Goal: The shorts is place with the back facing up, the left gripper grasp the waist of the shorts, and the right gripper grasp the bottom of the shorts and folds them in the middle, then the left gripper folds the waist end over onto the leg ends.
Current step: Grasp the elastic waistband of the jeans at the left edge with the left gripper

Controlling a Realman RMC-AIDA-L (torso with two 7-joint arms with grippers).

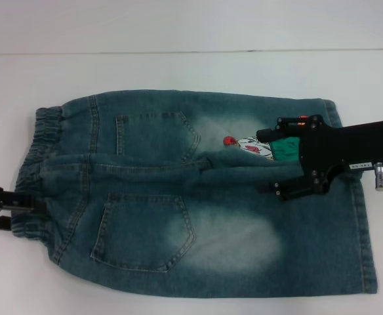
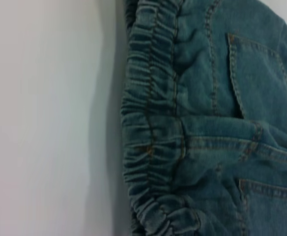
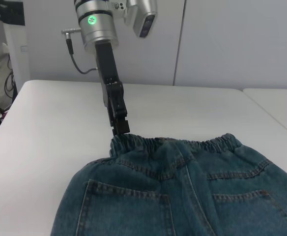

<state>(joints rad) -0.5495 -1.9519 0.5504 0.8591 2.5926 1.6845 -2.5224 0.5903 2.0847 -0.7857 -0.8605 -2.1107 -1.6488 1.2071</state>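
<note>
The blue denim shorts (image 1: 198, 216) lie flat on the white table with the back pockets up. The ruffled waist (image 1: 37, 151) is at the left and the leg hems (image 1: 365, 230) at the right. My left gripper (image 1: 34, 207) sits at the waistband's outer edge. The left gripper (image 3: 120, 130) is open at the elastic. The left wrist view shows the waistband (image 2: 148, 123) up close, with parts of the back pockets and the table. My right gripper (image 1: 267, 163) hovers open over the middle of the shorts, beside the cartoon patch (image 1: 247, 146) and well short of the hems.
The white table (image 1: 178, 69) reaches past the shorts on every side, and its back edge runs along the top of the head view. A second table (image 3: 276, 103) stands off to one side, with pale wall panels (image 3: 232, 44) behind.
</note>
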